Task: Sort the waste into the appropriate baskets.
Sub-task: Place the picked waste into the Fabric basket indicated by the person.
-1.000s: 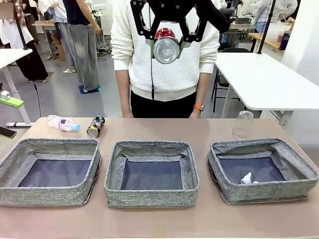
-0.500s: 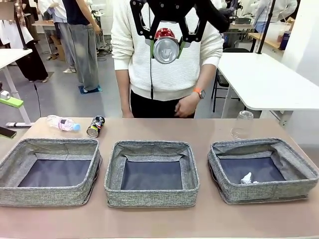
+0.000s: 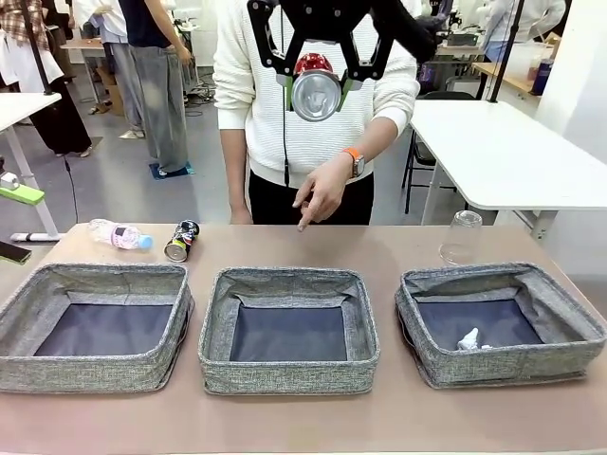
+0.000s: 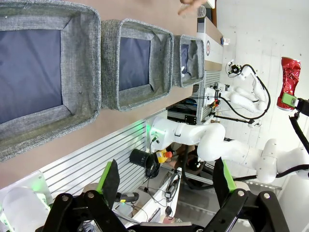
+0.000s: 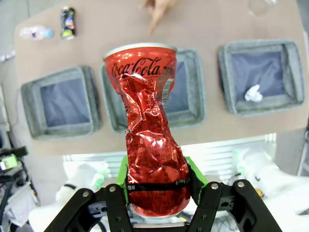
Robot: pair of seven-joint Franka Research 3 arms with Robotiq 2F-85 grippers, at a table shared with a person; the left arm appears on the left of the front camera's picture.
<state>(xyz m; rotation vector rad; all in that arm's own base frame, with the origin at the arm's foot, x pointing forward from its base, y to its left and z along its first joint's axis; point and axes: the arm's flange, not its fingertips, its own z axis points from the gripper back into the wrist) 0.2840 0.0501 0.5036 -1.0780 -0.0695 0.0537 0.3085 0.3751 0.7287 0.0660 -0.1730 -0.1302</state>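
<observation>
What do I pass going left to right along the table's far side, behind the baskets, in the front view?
First the clear plastic bottle with blue cap, then the crushed dark printed can, the person's pointing hand, the clear plastic cup.

Right tool high, gripping; left tool open.

The right hand and left hand are black linkage frames with round pivot bolts and green pads. A thin black cable trails from the right one. The right arm is white, with rounded segments. The person wears a white ribbed sweater, dark trousers and an orange-strapped watch.
</observation>
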